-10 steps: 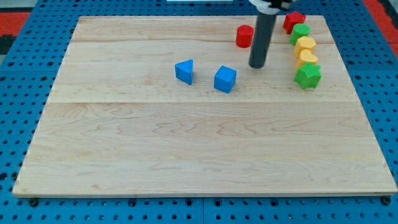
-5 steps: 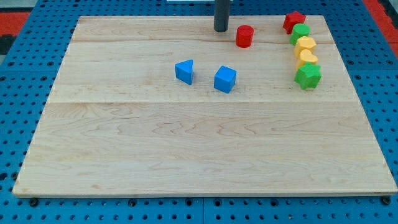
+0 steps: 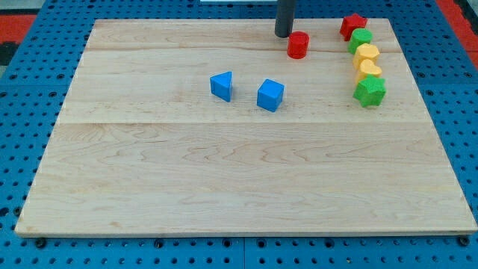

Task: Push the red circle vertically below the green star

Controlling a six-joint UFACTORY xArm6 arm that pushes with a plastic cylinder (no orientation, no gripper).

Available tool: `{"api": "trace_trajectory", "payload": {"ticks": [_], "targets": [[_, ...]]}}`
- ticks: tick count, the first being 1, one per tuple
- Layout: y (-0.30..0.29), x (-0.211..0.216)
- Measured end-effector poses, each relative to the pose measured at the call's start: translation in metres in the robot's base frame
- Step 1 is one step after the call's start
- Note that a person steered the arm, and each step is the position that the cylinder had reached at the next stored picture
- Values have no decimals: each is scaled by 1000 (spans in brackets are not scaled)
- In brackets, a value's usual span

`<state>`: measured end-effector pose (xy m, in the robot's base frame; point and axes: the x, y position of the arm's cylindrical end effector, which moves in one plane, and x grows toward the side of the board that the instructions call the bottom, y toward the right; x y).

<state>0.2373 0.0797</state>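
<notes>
The red circle (image 3: pixel 298 45) is a short red cylinder near the top of the wooden board (image 3: pixel 224 179). My tip (image 3: pixel 283 34) stands just at its upper left, touching or nearly touching it. The green star (image 3: pixel 370 90) lies at the right, at the bottom end of a column of blocks, to the right of and below the red circle.
Above the green star the column holds two yellow blocks (image 3: pixel 367 54) (image 3: pixel 368 70), a green block (image 3: pixel 361 38) and a red star (image 3: pixel 352 25). A blue triangle (image 3: pixel 221 85) lies a little left of centre and a blue cube (image 3: pixel 270 95) a little right of it. Blue pegboard surrounds the board.
My tip moved from below and slightly right of the red circle to its upper left, then right against it. The red circle has shifted slightly right and down.
</notes>
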Motion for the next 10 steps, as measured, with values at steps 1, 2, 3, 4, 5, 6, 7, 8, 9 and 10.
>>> {"api": "trace_trajectory", "payload": {"ticks": [1,2,3,4,5,6,7,8,9,10], "targets": [[0,39],[-1,58],[-8,33],[12,19],[32,24],[32,51],[32,85],[32,116],[17,137],[16,164]]}}
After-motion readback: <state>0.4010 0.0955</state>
